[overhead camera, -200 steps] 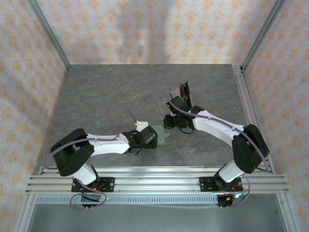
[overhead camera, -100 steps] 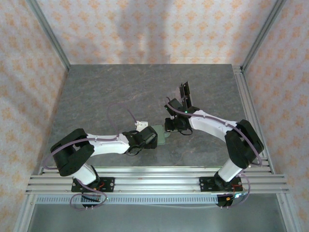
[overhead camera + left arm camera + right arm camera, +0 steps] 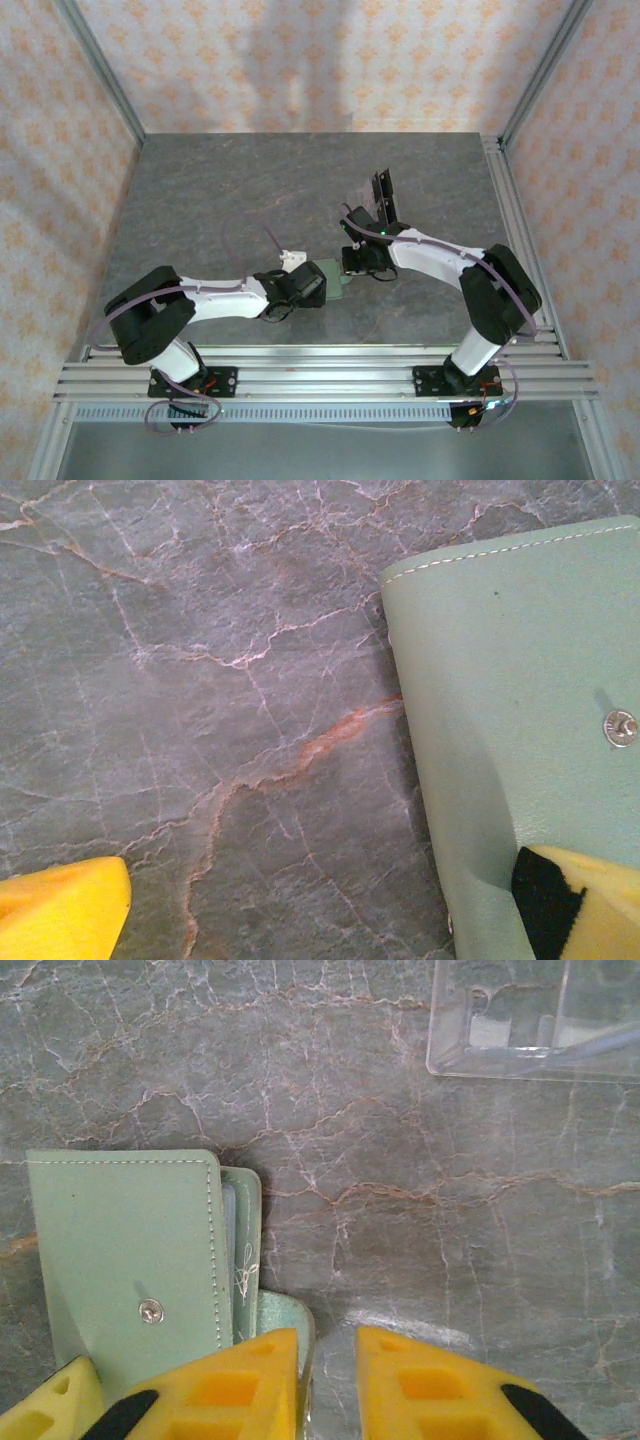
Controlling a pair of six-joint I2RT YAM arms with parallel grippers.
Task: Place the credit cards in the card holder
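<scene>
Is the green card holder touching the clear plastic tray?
Apart. Right wrist view: card holder lower left, clear plastic tray upper right, bare stone table between them.

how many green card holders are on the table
1: the sage-green stitched folding card holder lies on the grey marbled table, near its front middle; the white robot arms could hide another.
</scene>
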